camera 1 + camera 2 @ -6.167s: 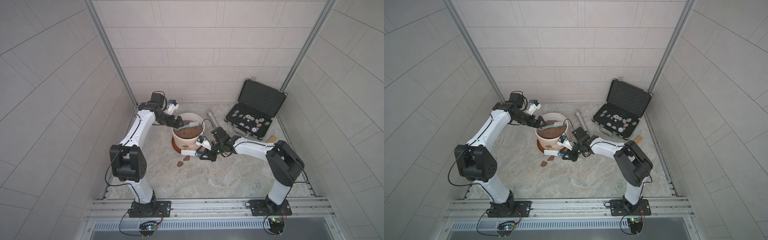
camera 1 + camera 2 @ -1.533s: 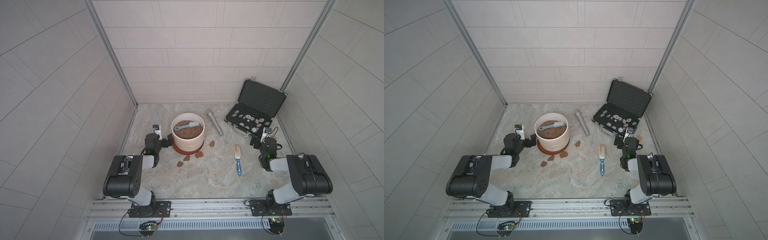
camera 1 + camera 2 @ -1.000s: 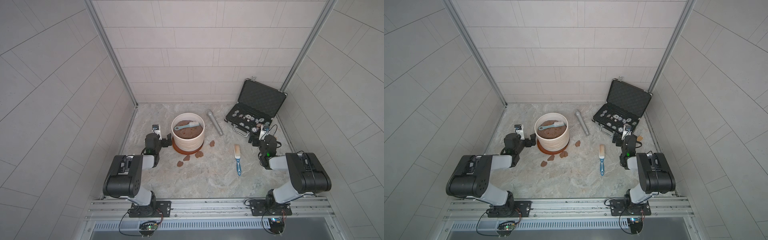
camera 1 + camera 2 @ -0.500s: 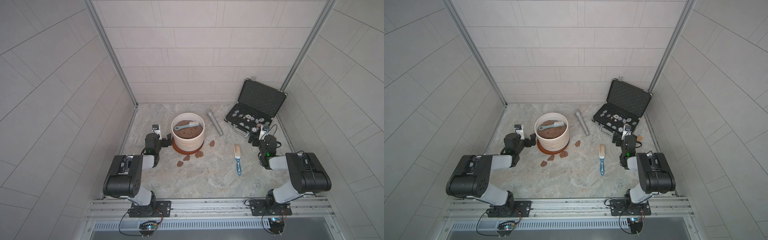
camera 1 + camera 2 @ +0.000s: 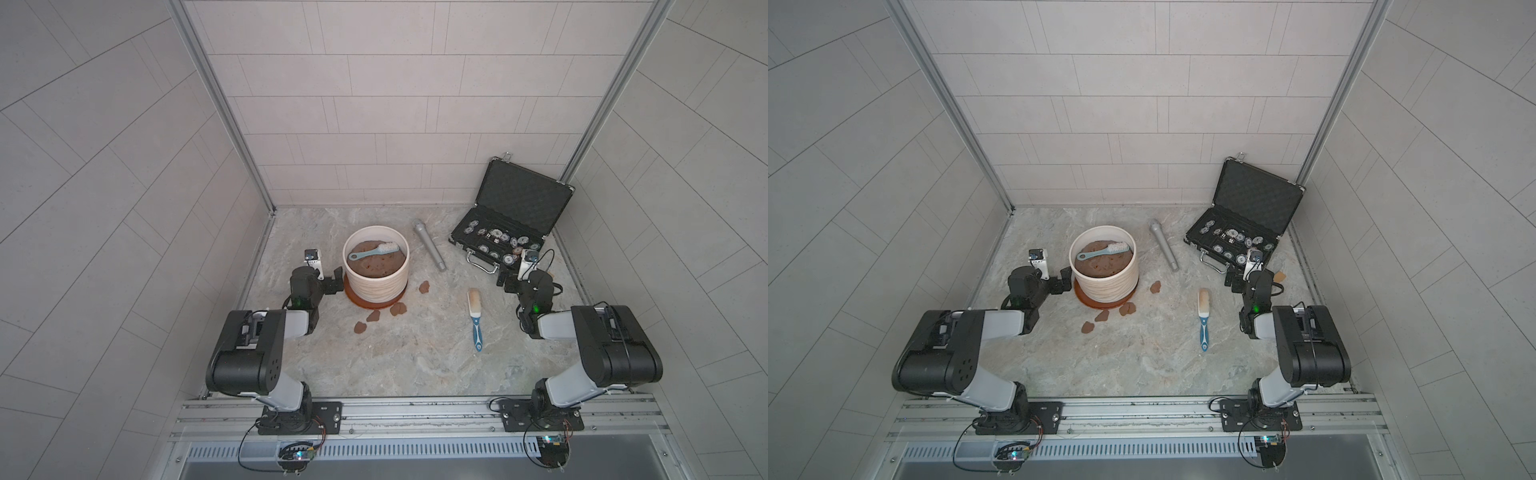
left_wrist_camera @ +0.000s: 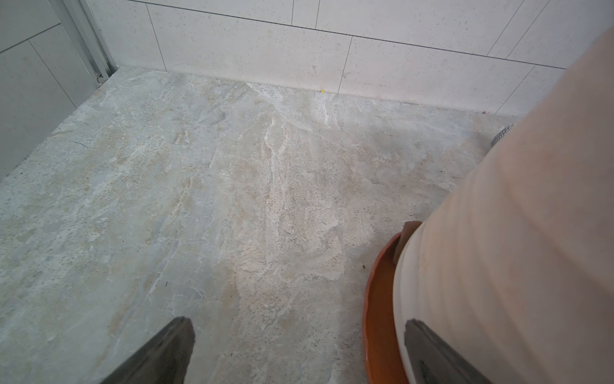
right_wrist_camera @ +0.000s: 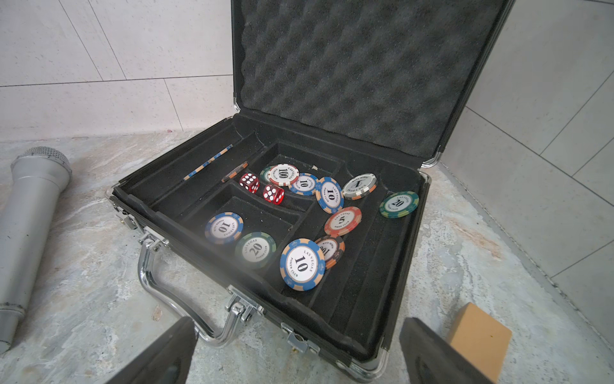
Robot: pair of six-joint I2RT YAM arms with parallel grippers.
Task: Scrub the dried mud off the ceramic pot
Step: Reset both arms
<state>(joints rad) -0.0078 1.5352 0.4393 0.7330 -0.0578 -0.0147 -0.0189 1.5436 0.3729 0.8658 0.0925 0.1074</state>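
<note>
The cream ribbed ceramic pot [image 5: 376, 282] [image 5: 1106, 284] stands on its orange saucer [image 5: 360, 302] [image 6: 378, 299], filled with brown soil, and a pale blue brush [image 5: 373, 252] lies on that soil. Several flakes of dried mud [image 5: 398, 308] [image 5: 1127, 308] lie on the floor in front of the pot. My left gripper [image 5: 332, 283] [image 6: 299, 324] rests low beside the pot, open and empty, with one finger [image 6: 418, 332] close to the pot wall. My right gripper [image 5: 512, 279] [image 7: 295, 327] is open and empty in front of the black case.
A blue-handled scrub brush [image 5: 475, 316] [image 5: 1203, 320] lies on the floor at the right. A silver microphone [image 5: 430, 251] [image 7: 30, 212] lies to the right of the pot. The open black case [image 5: 511, 224] [image 7: 332, 299] holds chips and dice. A tan block [image 7: 478, 335] sits beside it. Tiled walls close three sides.
Both arms have drawn back from the pot and folded low; the blue-handled brush, earlier at the pot, now lies on the floor. Over the last second nothing visibly moved.
</note>
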